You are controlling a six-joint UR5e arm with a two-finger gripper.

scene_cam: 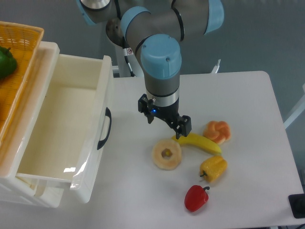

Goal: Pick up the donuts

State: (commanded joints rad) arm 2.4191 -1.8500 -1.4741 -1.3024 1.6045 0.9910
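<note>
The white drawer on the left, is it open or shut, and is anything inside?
Open. The white drawer is pulled out, its black handle facing the table, and its visible inside is bare.

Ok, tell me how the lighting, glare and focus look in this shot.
Fixed camera: even, soft overhead light, faint shadows under the donut and red pepper; a bright glare patch on the white drawer's front lip; everything sharp, gripper included, no motion blur.

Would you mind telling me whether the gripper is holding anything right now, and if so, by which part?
Nothing is held: the gripper hangs above the table, and the donut lies on it untouched.
</note>
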